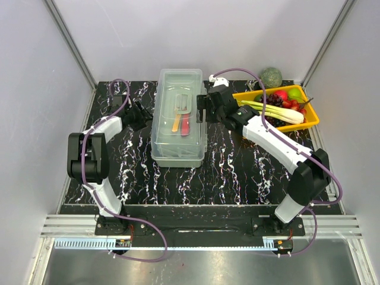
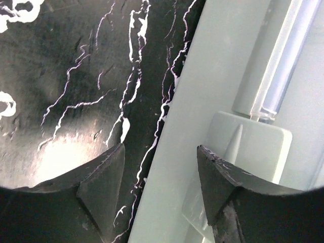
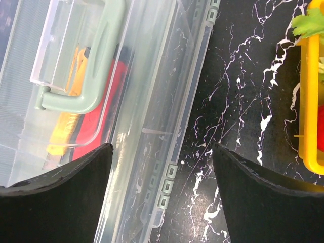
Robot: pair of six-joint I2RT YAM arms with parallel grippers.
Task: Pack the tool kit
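Sitting mid-table, the toolbox (image 1: pixel 178 119) has its clear lid down, with the red knife (image 1: pixel 186 123) and yellow knife (image 1: pixel 176 123) showing through it. The left gripper (image 1: pixel 145 115) is spread wide across the box's left wall. The right gripper (image 1: pixel 202 108) gapes wide over the right edge, near the yellow tray (image 3: pixel 305 111).

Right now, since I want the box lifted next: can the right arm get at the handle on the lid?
Probably yes. The right gripper hangs open at the right edge of the toolbox, and the handle lies uncovered on the clear lid, just beyond. Nothing stands between them.
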